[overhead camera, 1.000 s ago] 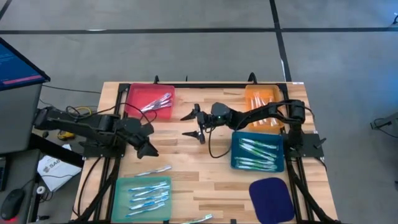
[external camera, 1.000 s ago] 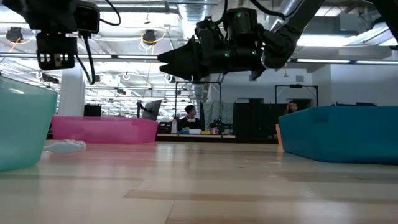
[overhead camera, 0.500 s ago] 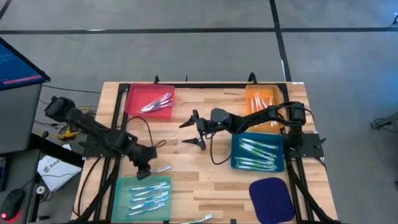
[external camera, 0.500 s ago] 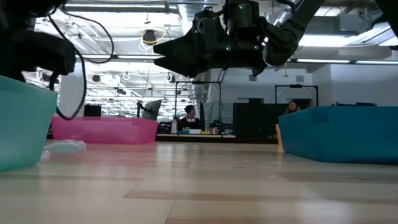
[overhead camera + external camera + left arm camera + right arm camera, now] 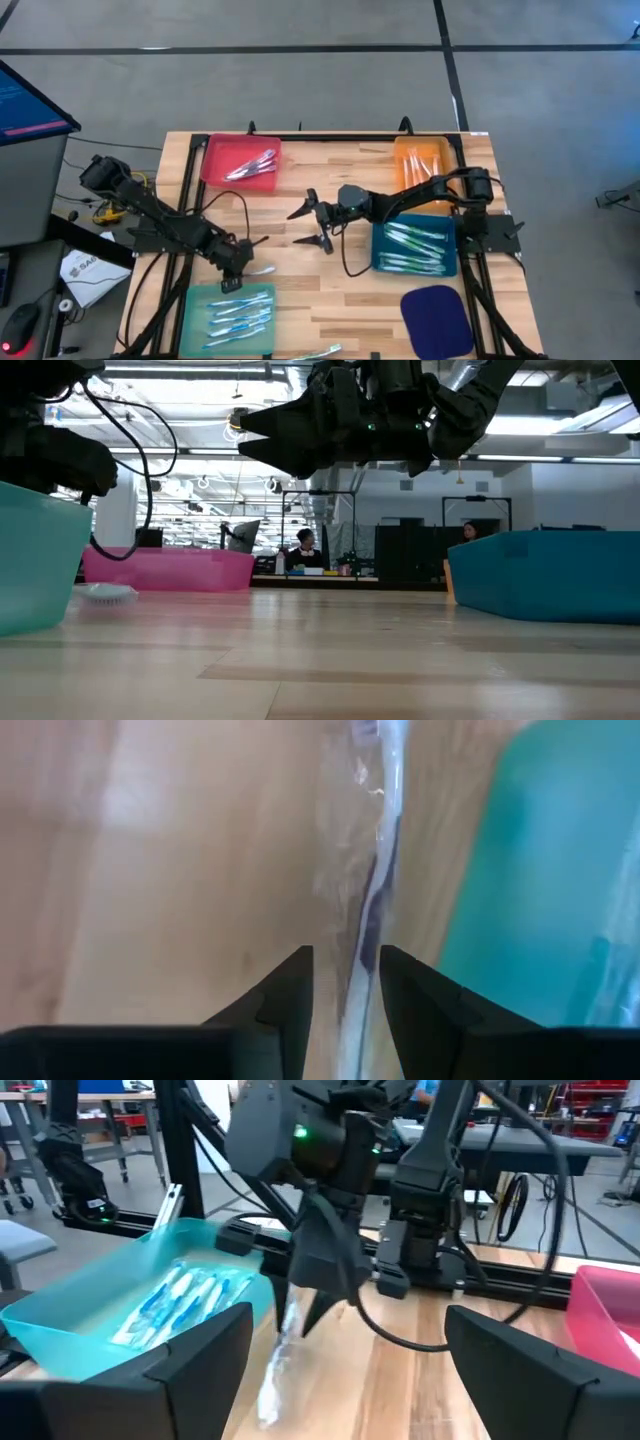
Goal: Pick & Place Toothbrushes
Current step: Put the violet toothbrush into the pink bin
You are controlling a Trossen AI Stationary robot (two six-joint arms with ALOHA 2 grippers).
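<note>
Left tool [image 5: 243, 270]: fingers narrowly apart, straddling a wrapped toothbrush [image 5: 372, 900] lying on the worktop [image 5: 300, 280], just at 12 o'clock of the teal tray [image 5: 196, 322] holding more toothbrushes [image 5: 240, 315]. Right tool [image 5: 312, 226]: fingers wide apart, empty, raised over mid-worktop, at 9 o'clock of the blue tray [image 5: 380, 262].

free: bare wooden table top [image 5: 300, 285] mid-front | blocked: light teal plastic tray [image 5: 228, 316] front-left, dark blue rectangular tray [image 5: 414, 245] right | right gripper [image 5: 312, 223] over centre, fingers spread
</note>
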